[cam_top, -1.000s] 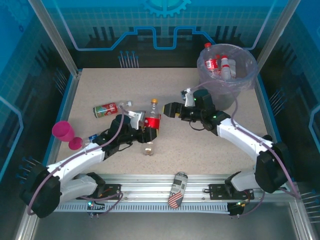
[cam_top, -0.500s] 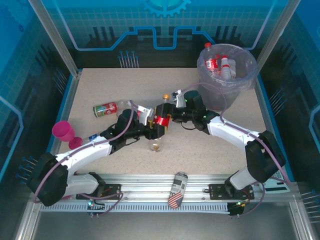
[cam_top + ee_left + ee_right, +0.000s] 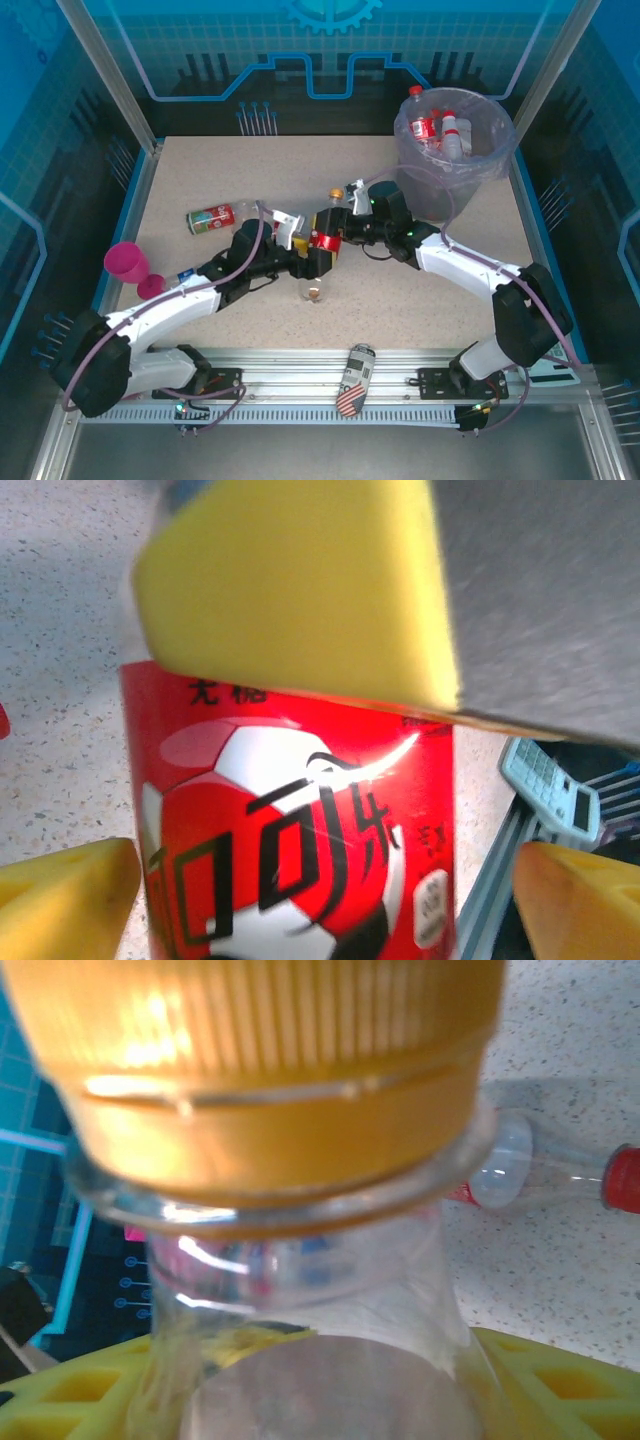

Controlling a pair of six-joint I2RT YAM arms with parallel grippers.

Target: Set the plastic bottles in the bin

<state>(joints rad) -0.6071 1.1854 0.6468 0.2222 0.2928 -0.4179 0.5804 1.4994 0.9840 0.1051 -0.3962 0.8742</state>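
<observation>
"Where's the bottle (image 3: 322, 243)?"

"Over the middle of the table (image 3: 200, 170), tilted, with its gold cap (image 3: 270, 1070) toward the bin (image 3: 497, 160), between both grippers."

"Who has it?"

"The right gripper (image 3: 333, 226) pinches it, and its yellow pad (image 3: 300, 580) presses on the red label. The left gripper (image 3: 312, 258) is spread around it. One pad (image 3: 60, 900) touches the label's side and the other stands apart."

"Any others?"

"Two bottles (image 3: 432, 127) are in the bin, and a lying bottle (image 3: 213, 218) is on the table to the left."

bin (image 3: 482, 165) far right | bottles (image 3: 424, 127) inside | centre bottle (image 3: 322, 241) mid-table | lying bottle (image 3: 212, 218) left | can (image 3: 355, 378) front rail
</observation>
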